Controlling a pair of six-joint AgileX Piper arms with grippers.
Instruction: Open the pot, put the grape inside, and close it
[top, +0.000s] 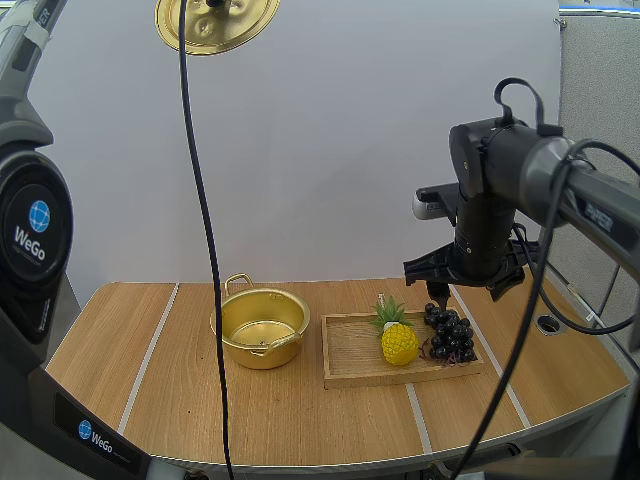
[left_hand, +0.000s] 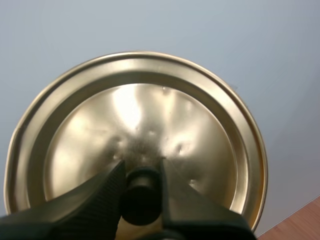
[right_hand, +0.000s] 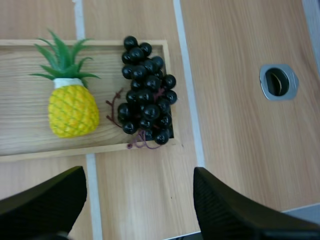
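Gold pot (top: 262, 327) sat open and upright, lid (top: 238, 25) way up high, dark grape bunch (top: 450, 335) lying at the tray's (top: 350, 347) right end.

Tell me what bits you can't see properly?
- High view: the lid has its top cut off by the picture's edge.
- Left wrist view: the left gripper covers part of the lid's knob.
- Right wrist view: the tray is cut off past the pineapple.
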